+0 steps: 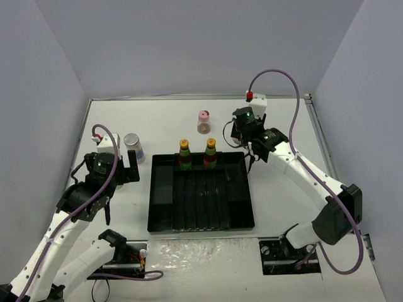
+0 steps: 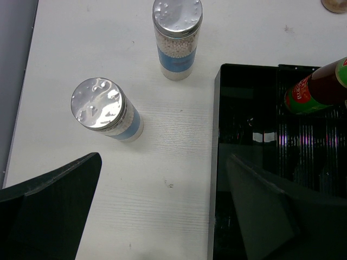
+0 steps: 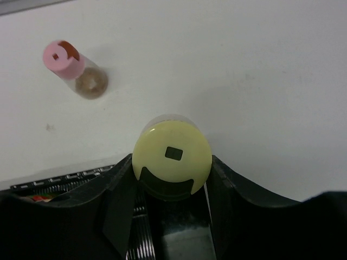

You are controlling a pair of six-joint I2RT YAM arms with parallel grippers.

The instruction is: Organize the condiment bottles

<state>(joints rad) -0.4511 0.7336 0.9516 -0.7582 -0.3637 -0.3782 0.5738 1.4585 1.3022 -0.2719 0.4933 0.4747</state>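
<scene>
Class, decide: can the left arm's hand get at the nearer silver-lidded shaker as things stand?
Probably yes. The left hand is open, and the shaker stands upright just ahead of it, clear of the other shaker and the tray.

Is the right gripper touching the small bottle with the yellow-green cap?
Touching. Right wrist view: the right gripper has both fingers pressed against the yellow-green-capped bottle, no gap either side.

I read the counter (image 1: 271,201) white, the ribbed tray (image 1: 161,214) glossy black. Both shakers (image 2: 106,111) (image 2: 177,40): silver lids, blue bands. The sauce bottles (image 1: 184,155) (image 1: 210,154): yellow caps, green necks, red labels. The pink-capped bottle (image 3: 76,67) holds brown; the yellow-green-capped bottle (image 3: 172,157) looks pale.
</scene>
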